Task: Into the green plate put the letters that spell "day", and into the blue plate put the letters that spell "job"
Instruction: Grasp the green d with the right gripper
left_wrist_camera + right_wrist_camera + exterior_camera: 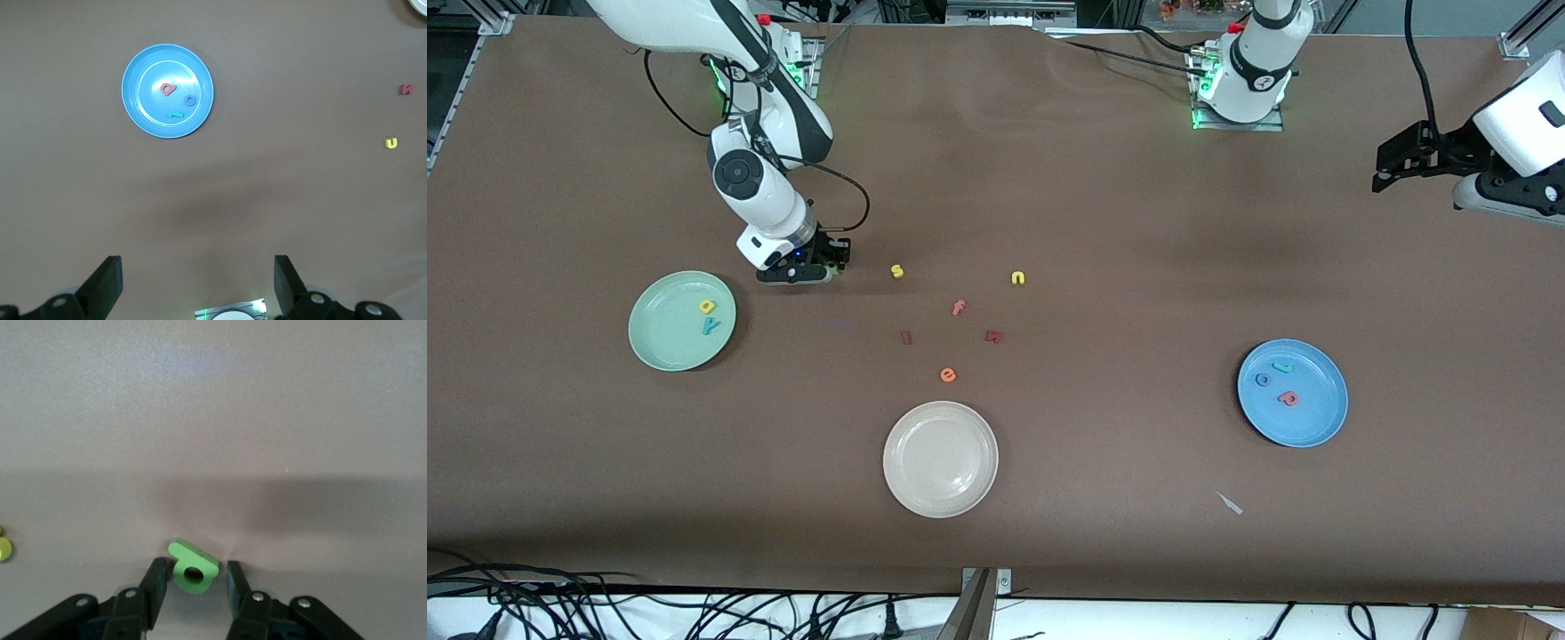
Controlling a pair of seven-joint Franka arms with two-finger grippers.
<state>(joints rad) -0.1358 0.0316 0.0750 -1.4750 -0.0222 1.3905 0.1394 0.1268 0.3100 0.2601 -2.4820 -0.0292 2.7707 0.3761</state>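
The green d (pixel 193 568) lies flat on the table between the fingers (pixel 155 587) of my right gripper (pixel 195 583). The fingers stand close on either side of it, and a thin gap still shows. In the front view this gripper (pixel 829 267) is down at the table beside the green plate (pixel 663 342), which holds the yellow a (pixel 707 306) and the teal y (pixel 711 325). The blue plate (pixel 1312 422) holds the j (pixel 1282 366), the o (pixel 1263 380) and the b (pixel 1288 398). My left gripper (pixel 1385 176) waits open in the air at its own end of the table.
A cream-white plate (pixel 940 458) sits nearest the front camera. Between the plates lie a yellow s (pixel 897 271), a yellow n (pixel 1018 278), an orange f (pixel 958 308), an orange e (pixel 948 375) and two dark red letters (pixel 906 337). A small pale scrap (pixel 1230 503) lies near the blue plate.
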